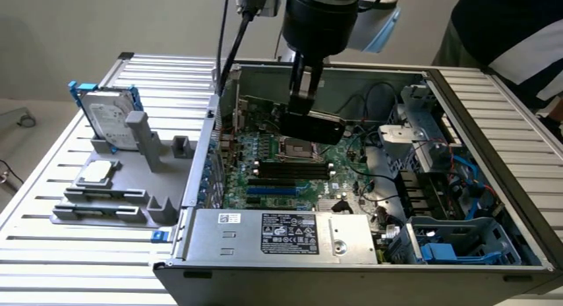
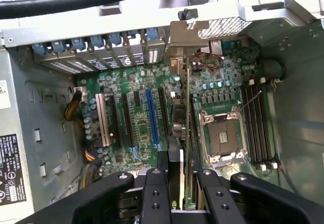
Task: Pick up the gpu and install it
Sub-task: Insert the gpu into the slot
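The gpu [image 1: 312,128] hangs above the motherboard [image 1: 273,184] inside the open computer case, its glossy black cover facing the camera. My gripper [image 1: 304,98] comes down from above and is shut on the card's upper edge. In the wrist view the gpu [image 2: 188,127] is seen edge-on between my fingers [image 2: 154,193], running toward the rear slot openings. Its silver end bracket [image 2: 202,30] sits by the case's back wall. The card hovers beside the blue expansion slot [image 2: 151,117], between that slot and the CPU socket [image 2: 223,138].
A silver power supply [image 1: 281,233] fills the case's near side. Memory sticks [image 1: 286,167] lie in slots near the socket. A grey fixture [image 1: 115,187] at the exterior view's left holds a hard drive [image 1: 110,118] in a blue frame. A person [image 1: 515,29] stands at the exterior view's right.
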{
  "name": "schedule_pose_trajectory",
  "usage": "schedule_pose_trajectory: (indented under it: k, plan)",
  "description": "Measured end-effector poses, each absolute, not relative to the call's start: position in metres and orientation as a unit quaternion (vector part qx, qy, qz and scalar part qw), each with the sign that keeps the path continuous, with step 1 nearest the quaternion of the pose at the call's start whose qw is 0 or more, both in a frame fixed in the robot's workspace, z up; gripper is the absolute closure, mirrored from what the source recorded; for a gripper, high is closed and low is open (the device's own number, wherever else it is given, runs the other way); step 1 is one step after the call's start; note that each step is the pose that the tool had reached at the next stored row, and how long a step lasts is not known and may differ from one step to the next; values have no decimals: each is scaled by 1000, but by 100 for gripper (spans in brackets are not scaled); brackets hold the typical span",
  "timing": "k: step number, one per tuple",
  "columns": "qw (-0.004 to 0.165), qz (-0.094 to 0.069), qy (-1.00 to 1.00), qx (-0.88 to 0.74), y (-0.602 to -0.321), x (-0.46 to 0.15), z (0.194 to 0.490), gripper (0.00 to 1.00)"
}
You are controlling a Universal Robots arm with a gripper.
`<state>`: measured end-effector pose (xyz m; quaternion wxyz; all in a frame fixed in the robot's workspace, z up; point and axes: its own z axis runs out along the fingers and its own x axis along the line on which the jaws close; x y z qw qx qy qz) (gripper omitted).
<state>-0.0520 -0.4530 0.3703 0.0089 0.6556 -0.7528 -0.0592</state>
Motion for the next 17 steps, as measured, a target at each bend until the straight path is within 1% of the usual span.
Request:
schedule_pose_trajectory:
  k: [17]
  plan:
    - [7, -60, -721, 690, -461, -61, 348, 73]
